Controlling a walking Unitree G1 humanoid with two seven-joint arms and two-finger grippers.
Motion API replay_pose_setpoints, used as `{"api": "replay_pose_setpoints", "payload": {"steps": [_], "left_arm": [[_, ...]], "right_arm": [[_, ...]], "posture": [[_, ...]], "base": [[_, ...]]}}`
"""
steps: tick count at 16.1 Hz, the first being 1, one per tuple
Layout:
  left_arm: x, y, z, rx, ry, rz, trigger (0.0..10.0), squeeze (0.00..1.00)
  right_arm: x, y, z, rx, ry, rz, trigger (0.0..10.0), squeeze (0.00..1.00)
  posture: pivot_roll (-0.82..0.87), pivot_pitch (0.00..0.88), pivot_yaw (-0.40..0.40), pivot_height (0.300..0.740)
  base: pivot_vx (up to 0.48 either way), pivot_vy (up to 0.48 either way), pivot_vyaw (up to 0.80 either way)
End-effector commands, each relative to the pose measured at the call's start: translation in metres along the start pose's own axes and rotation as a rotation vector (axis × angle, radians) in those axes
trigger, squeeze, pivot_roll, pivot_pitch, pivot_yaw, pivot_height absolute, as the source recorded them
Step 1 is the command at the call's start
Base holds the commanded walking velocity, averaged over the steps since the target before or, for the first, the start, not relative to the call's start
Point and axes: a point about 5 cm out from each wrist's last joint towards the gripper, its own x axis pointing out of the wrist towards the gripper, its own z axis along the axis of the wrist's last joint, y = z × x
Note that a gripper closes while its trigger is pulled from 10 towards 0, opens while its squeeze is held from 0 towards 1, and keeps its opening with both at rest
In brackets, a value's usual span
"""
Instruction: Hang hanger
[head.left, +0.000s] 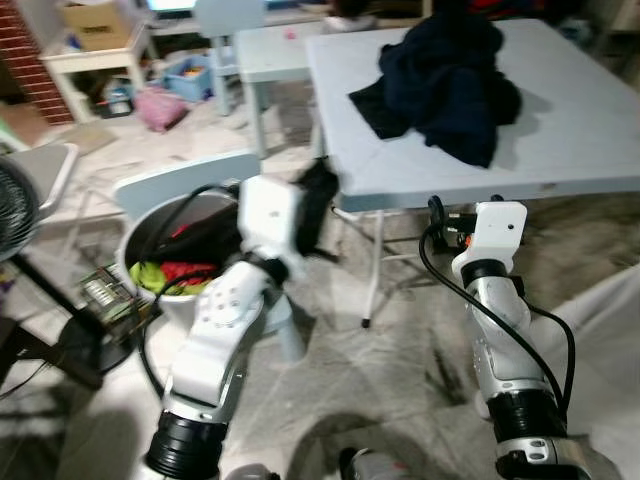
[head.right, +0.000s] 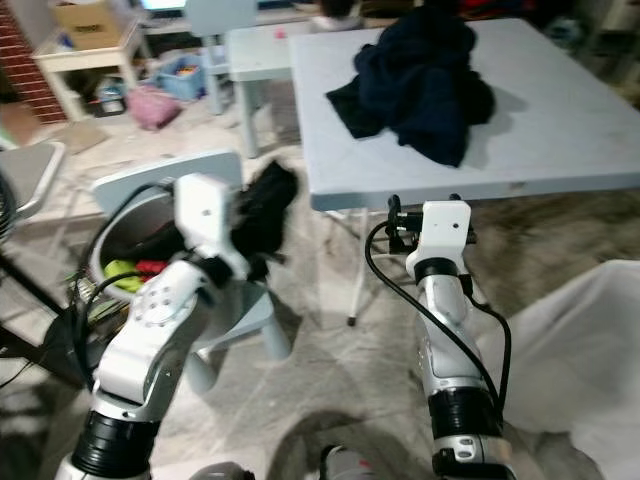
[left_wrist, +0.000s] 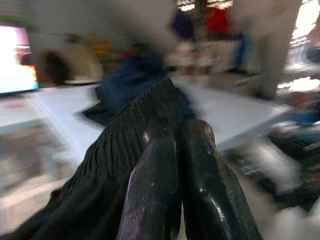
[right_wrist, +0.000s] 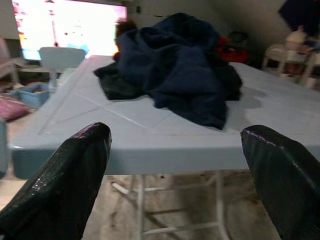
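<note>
Your left gripper is clamped on black cloth; your right gripper gapes empty before the table edge, facing the dark clothes.

Left gripper was clamped on a cloth, table beyond its tips. Clothes pile lay on the table, ahead of the spread right gripper fingers. Basket sat left, behind the left arm.
</note>
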Motion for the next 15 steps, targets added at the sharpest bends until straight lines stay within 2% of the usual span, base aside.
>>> {"api": "replay_pose_setpoints", "payload": {"steps": [1,3,4,6,7,10,12,15], "left_arm": [[0.003,-0.012,0.012,-0.035,-0.019,-0.092,10.0,0.0],[0.004,-0.026,0.014,-0.087,-0.004,-0.194,10.0,0.0],[0.002,-0.028,0.008,-0.097,0.02,-0.198,10.0,0.0],[-0.008,-0.021,-0.014,-0.095,0.101,-0.153,10.0,0.0],[-0.014,-0.011,-0.024,-0.086,0.146,-0.095,10.0,0.0],[-0.019,0.005,-0.028,-0.112,0.182,-0.017,10.0,0.0],[-0.019,0.003,-0.027,-0.121,0.177,-0.043,10.0,0.0],[-0.023,0.004,-0.04,-0.098,0.225,-0.019,10.0,0.0]], "right_arm": [[0.002,0.001,0.004,-0.013,-0.024,-0.021,10.0,0.0],[0.003,-0.005,0.004,-0.037,-0.021,-0.069,10.0,0.0],[0.004,-0.007,0.003,-0.041,-0.016,-0.079,10.0,0.0],[0.005,-0.01,0.004,-0.044,-0.017,-0.087,10.0,0.0],[0.004,-0.014,0.003,-0.053,-0.018,-0.104,10.0,0.0],[0.004,-0.015,0.001,-0.059,-0.016,-0.127,10.0,0.0],[0.005,-0.015,0.001,-0.059,-0.015,-0.128,10.0,0.0],[0.007,-0.013,0.003,-0.062,-0.024,-0.129,10.0,0.0]], "posture": [[0.0,0.038,0.049,0.74],[0.0,0.035,0.052,0.74],[0.0,0.034,0.053,0.74],[0.0,0.032,0.056,0.74],[0.0,0.029,0.056,0.74],[0.0,0.024,0.054,0.74],[0.0,0.023,0.053,0.74],[0.0,0.021,0.052,0.74]], "base": [[0.0,0.0,-0.8],[0.0,0.0,-0.8],[0.0,0.0,-0.8],[0.0,0.0,-0.8],[0.0,0.0,-0.8],[0.0,0.0,-0.8],[0.0,0.0,-0.8],[0.0,0.0,-0.8]]}}
